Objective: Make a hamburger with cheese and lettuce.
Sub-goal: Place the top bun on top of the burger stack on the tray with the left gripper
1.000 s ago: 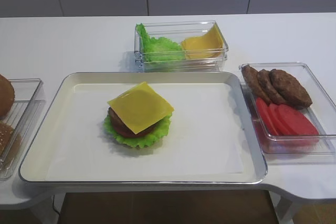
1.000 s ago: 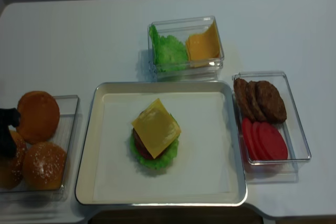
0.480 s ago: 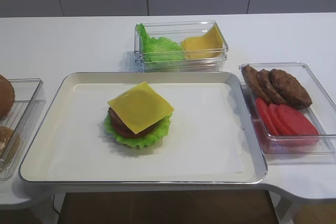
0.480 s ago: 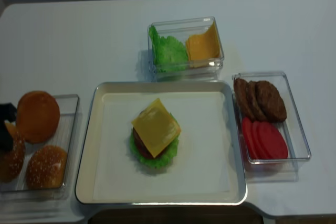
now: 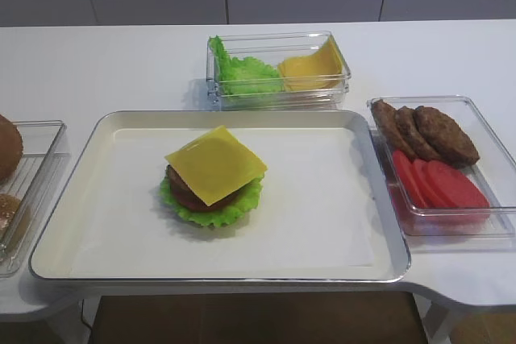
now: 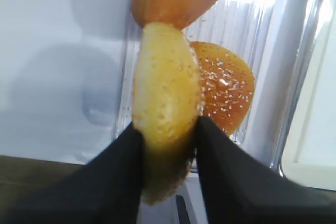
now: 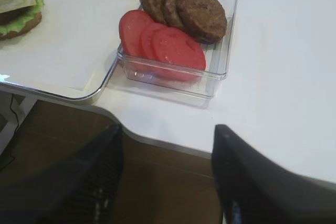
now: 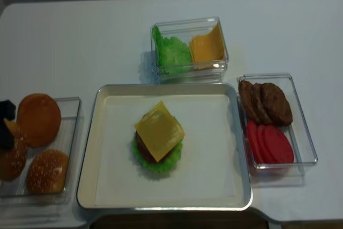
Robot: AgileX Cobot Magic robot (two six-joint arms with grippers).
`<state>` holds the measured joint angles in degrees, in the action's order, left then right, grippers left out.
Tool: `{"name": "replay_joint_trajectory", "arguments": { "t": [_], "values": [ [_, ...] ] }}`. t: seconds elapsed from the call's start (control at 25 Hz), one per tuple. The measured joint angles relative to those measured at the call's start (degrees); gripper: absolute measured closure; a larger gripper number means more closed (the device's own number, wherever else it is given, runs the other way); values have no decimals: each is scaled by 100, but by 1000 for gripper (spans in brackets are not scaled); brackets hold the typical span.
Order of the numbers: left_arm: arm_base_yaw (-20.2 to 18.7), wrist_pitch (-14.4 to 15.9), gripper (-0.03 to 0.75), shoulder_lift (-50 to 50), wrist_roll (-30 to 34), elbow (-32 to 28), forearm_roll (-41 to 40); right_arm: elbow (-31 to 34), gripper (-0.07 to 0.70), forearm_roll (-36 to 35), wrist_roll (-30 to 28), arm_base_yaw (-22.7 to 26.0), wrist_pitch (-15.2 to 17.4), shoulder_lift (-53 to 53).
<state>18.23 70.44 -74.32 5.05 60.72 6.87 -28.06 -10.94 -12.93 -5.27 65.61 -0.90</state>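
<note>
The hamburger (image 5: 211, 181) sits left of centre on the tray (image 5: 121, 122): ruffled green lettuce (image 5: 211, 209), a brown patty, and a square yellow cheese (image 5: 215, 163) on top, with no bun over it. At the far left my left gripper (image 6: 168, 129) is shut on a sesame bun top (image 6: 165, 87), held on edge above the bun bin (image 6: 294, 77). It shows at the frame edge in the overhead view as the left gripper (image 8: 6, 124). My right gripper (image 7: 167, 135) is open and empty over the table's front edge.
The bun bin (image 8: 69, 132) holds loose buns (image 8: 38, 119). A clear bin (image 5: 278, 98) at the back holds a lettuce heap and cheese slices. A bin (image 5: 496, 138) right of the tray holds patties (image 7: 184, 6) and tomato slices (image 7: 163, 43).
My left gripper, with the sesame bun in it, has risen slightly and drifted left over the bun bin. The stack on the tray and the right gripper have not moved.
</note>
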Motion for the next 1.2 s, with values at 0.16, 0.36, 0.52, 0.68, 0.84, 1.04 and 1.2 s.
{"name": "replay_joint_trajectory", "arguments": {
  "t": [0.16, 0.36, 0.52, 0.68, 0.84, 1.04, 1.2],
  "values": [
    [0, 8, 491, 199, 0, 0, 74, 0, 208, 0, 0, 0, 0, 0],
    [0, 22, 491, 317, 38, 0, 521, 0, 208, 0, 0, 0, 0, 0],
    [0, 22, 491, 317, 211, 0, 1044, 0, 208, 0, 0, 0, 0, 0],
    [0, 22, 497, 317, 461, 0, 1633, 0, 208, 0, 0, 0, 0, 0],
    [0, 22, 497, 317, 664, 0, 2194, 0, 208, 0, 0, 0, 0, 0],
    [-246, 22, 497, 317, 821, 0, 2599, 0, 208, 0, 0, 0, 0, 0],
    [-687, 22, 497, 317, 832, 0, 2668, 0, 208, 0, 0, 0, 0, 0]
  ]
}}
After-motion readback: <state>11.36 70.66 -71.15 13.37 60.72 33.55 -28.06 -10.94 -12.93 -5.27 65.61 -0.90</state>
